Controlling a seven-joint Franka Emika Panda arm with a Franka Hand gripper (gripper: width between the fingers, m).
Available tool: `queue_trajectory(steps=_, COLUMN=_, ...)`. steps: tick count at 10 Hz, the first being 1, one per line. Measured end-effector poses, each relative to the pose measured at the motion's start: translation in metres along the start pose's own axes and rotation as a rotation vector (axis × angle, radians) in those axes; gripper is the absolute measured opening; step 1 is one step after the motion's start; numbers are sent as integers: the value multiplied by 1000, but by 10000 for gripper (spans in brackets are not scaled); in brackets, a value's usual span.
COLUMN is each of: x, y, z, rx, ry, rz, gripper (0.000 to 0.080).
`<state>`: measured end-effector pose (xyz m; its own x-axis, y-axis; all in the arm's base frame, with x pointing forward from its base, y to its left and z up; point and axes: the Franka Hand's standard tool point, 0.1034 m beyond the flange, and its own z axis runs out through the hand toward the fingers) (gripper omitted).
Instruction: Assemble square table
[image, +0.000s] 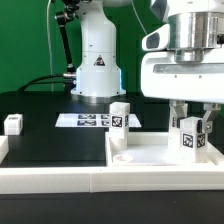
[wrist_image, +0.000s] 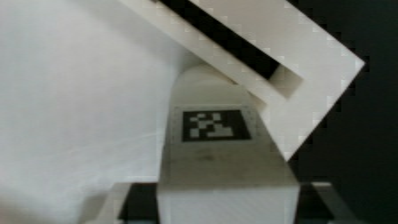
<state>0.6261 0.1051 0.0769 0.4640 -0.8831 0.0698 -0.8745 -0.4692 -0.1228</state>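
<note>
The gripper (image: 189, 124) is closed on one tagged leg (image: 188, 140), holding it upright over the 3 o'clock side of the square slab (image: 150, 156) (whether leg and slab touch, I cannot tell). The wrist view shows this leg's tag (wrist_image: 214, 125) facing the camera. A second leg (image: 120, 115) stands at the slab's 11 o'clock. A third leg (image: 13, 124) sits well apart at 9 o'clock on the black worktop (image: 40, 140).

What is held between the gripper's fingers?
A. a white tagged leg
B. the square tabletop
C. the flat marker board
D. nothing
A: the gripper is closed on a white tagged leg, which the wrist view shows centred between the fingers.
</note>
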Motion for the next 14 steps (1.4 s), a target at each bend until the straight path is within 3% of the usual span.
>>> queue_trajectory(steps=7, x=-6, y=0, z=0, rx=-19, ry=-18, rz=599, gripper=291)
queue_trajectory(steps=9, x=-7, y=-1, z=0, rx=-28, ry=-23, rz=623, gripper=291)
queue_trajectory(steps=11, x=-7, y=-1, z=1, rx=-29, ry=-24, rz=574, gripper=542)
queue_trajectory(steps=12, x=-6, y=-1, z=1, rx=-26, ry=-23, rz=547, gripper=542)
queue_trajectory(steps=13, x=-3, y=-3, z=0, rx=-10, ry=-19, rz=456, gripper=627)
queue_trajectory(steps=14, x=-1, y=-3, z=0, rx=1, ry=-13, rz=360, gripper=645)
